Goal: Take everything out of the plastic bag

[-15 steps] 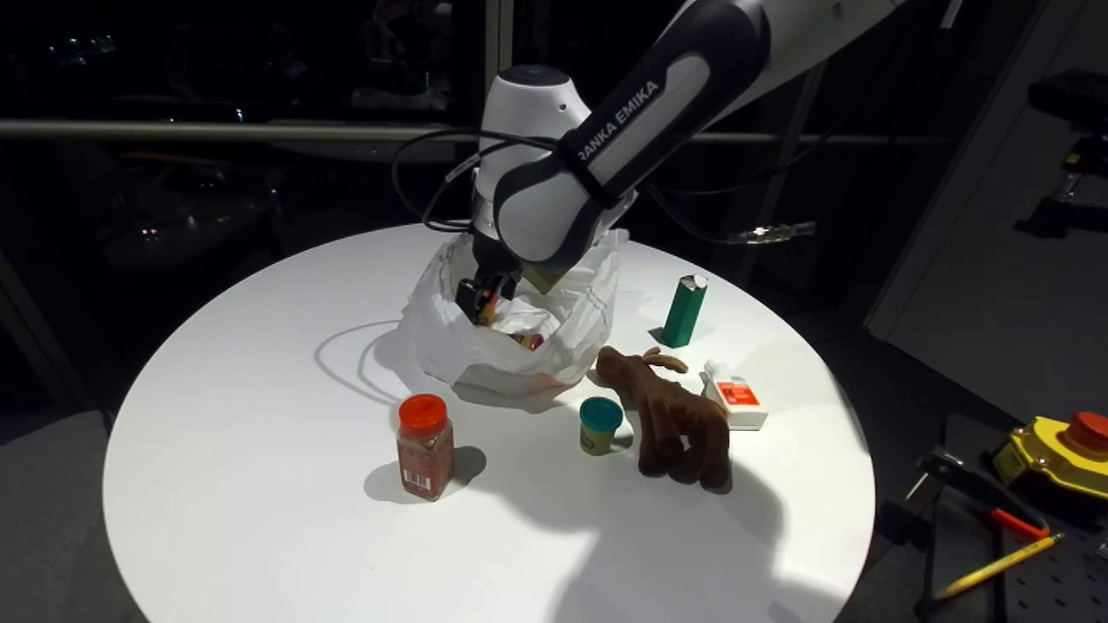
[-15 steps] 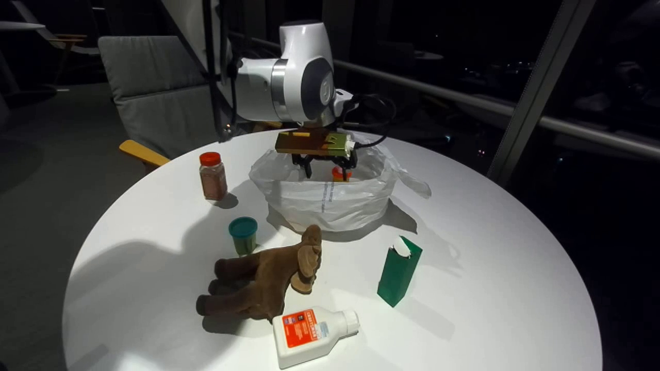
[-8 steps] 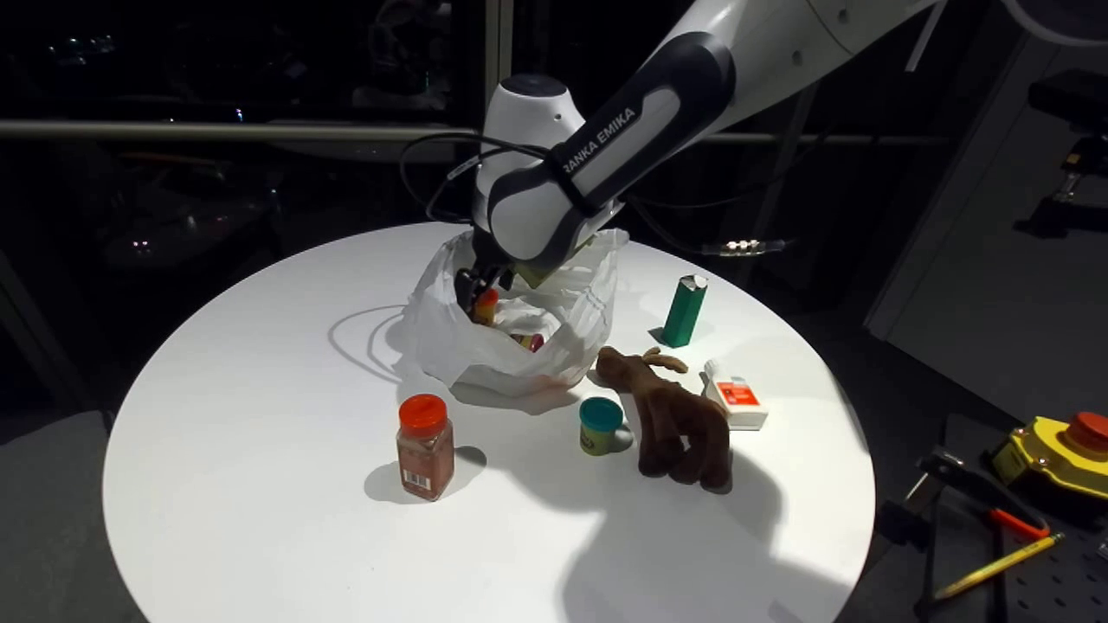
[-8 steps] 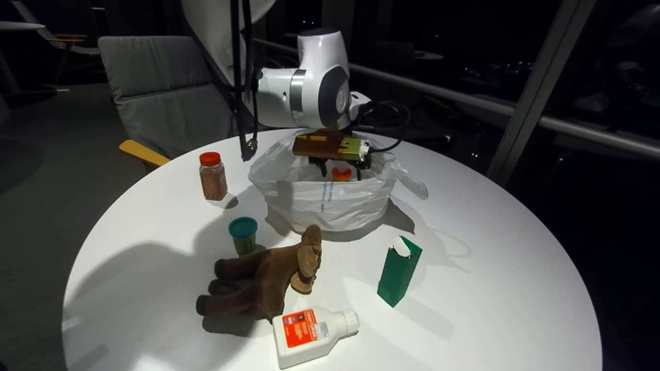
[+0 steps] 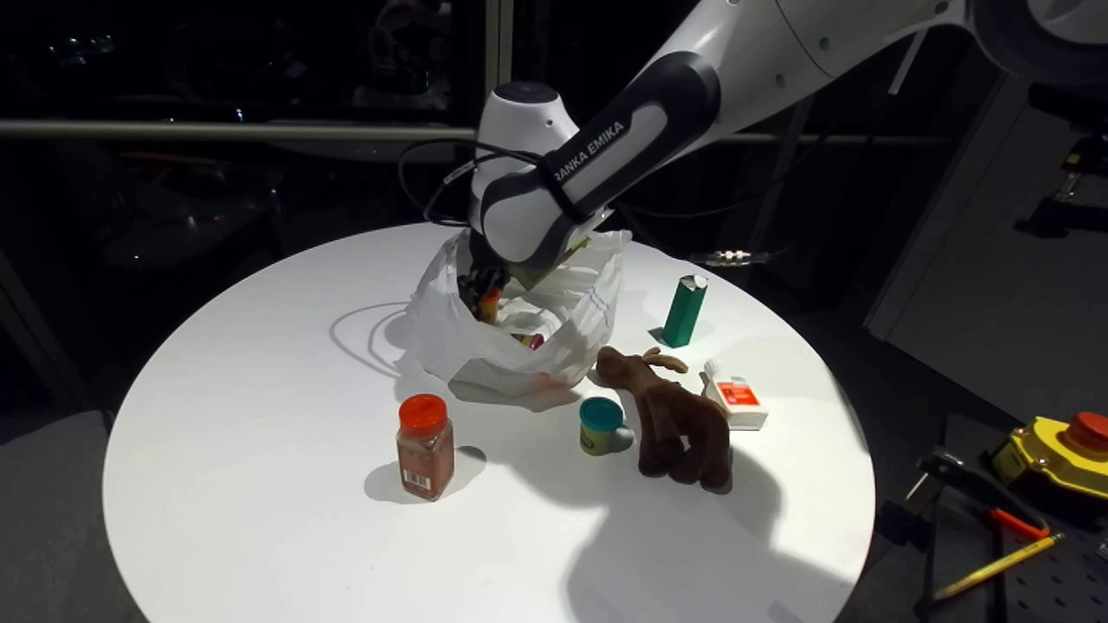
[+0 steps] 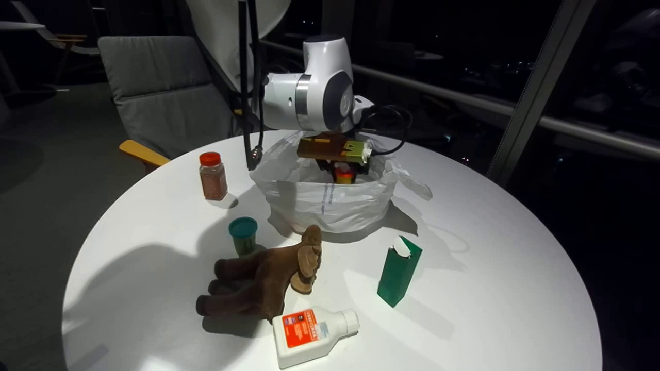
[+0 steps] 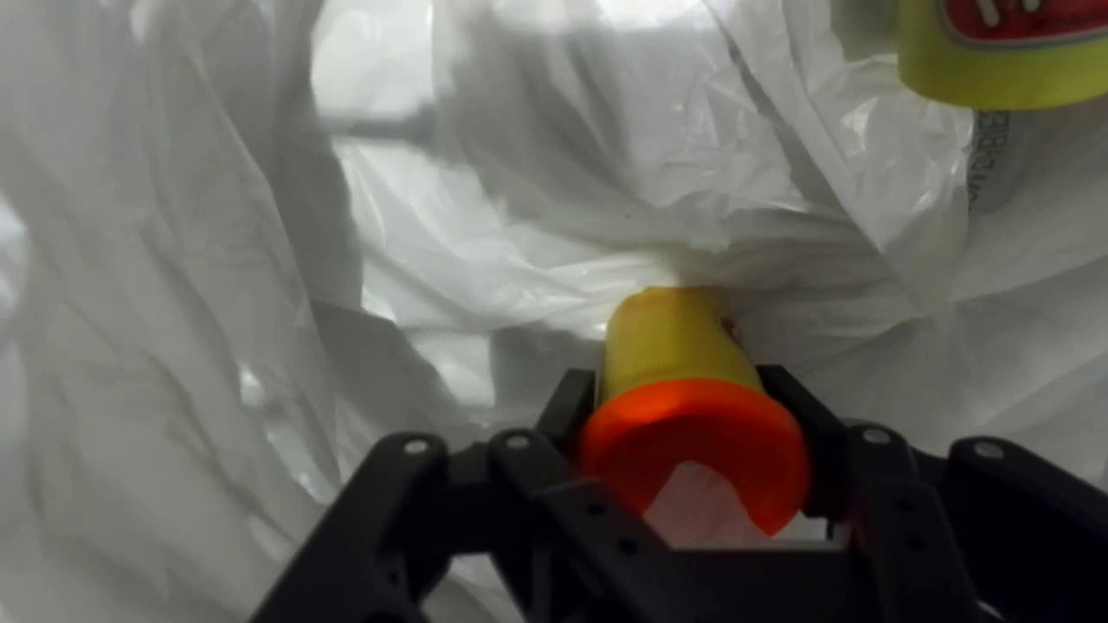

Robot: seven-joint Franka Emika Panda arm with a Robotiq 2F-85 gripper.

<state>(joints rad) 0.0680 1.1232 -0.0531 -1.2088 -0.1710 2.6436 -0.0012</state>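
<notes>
The white plastic bag [image 6: 335,203] stands with its mouth spread, my gripper [image 7: 680,385] reaching down inside it. Both fingers press on the sides of a yellow cup with an orange lid [image 7: 666,346], just below the lid. A second yellow cup [image 7: 1004,73] with a red label lies farther along in the bag; its dark red lid shows in an exterior view. Outside on the table are a red-lidded jar [image 5: 424,454], a teal-lidded cup [image 5: 599,428], a brown plush animal [image 6: 273,275], a white bottle with a red label [image 6: 309,332] and a green box [image 6: 398,273].
The round white table [image 5: 277,519] carries everything. A grey chair [image 6: 160,93] stands behind it, near a window rail. At the table's side sits a yellow box with a red button [image 5: 1060,454]. The bag's walls rise close around my gripper.
My gripper has gone lower into the bag, shifting to sit over the orange-lidded cup. Its fingers have come together from wide open onto that cup. The items on the table stay put.
</notes>
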